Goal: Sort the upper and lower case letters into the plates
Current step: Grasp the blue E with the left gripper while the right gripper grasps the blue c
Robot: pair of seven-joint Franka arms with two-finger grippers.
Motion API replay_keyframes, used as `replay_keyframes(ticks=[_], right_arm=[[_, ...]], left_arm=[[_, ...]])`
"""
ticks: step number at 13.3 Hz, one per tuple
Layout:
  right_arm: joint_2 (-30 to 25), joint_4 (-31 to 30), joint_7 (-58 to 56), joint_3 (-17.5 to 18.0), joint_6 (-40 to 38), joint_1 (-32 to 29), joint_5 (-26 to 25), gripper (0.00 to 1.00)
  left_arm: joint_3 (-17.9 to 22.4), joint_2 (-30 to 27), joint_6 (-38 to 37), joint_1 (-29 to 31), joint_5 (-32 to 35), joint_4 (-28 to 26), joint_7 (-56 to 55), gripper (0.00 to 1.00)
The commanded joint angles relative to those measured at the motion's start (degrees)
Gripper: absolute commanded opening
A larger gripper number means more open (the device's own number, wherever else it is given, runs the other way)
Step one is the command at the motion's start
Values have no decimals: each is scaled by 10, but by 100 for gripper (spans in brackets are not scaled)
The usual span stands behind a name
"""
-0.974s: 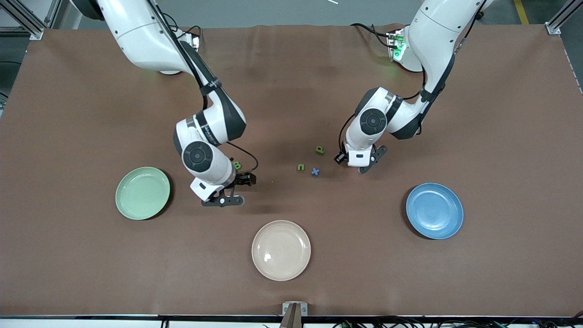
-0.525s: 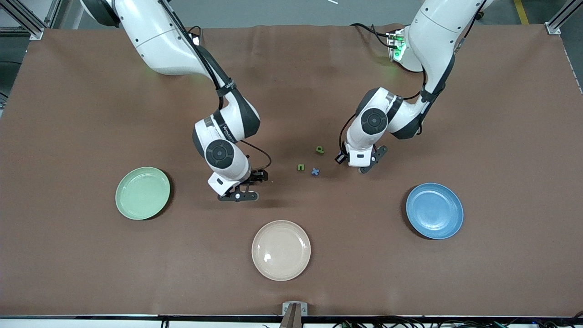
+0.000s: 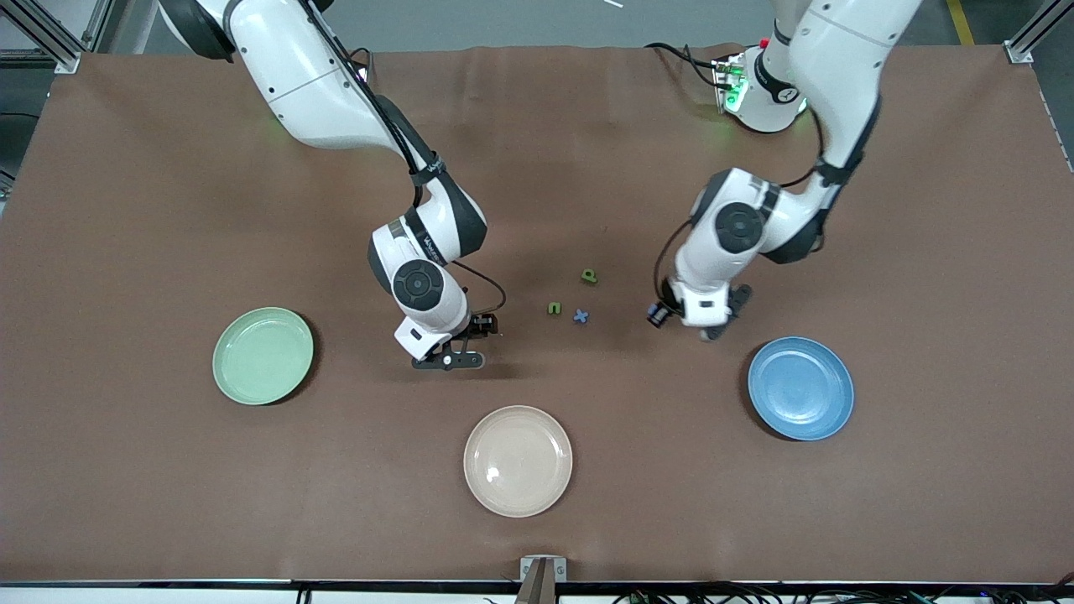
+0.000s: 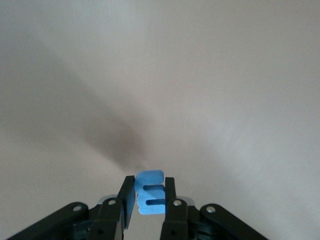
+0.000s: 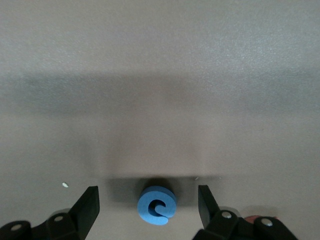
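Observation:
In the left wrist view, my left gripper [image 4: 150,182] is shut on a blue lower case m [image 4: 150,192], held just above the mat. From the front, that gripper [image 3: 709,330] hangs over the mat between the loose letters and the blue plate [image 3: 800,387]. My right gripper [image 5: 148,192] is open and low, with a blue lower case e [image 5: 156,205] lying flat on the mat between its fingers. In the front view the right gripper [image 3: 468,342] hides that letter. The mint green plate [image 3: 263,355] sits toward the right arm's end of the table.
Three small letters lie mid-table: a green p [image 3: 590,275], a green n [image 3: 554,308] and a blue x [image 3: 581,316]. A cream-beige plate [image 3: 518,460] stands nearest the front camera.
The left gripper shut on the blue m and carried it toward the blue plate. The right arm moved toward the middle of the table and now straddles the blue e.

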Motion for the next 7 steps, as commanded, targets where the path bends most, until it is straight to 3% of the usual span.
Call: replay_keyframes(ticks=[1,7], right_arm=[[-8,-15,7,-3,7,3,3,79],[-9,-34,8,-2,6,3,3,59]], left_arm=[[-2,-17,-34,62,35,18,46,0],[-2,36,-34,200,122,60,141,2]])
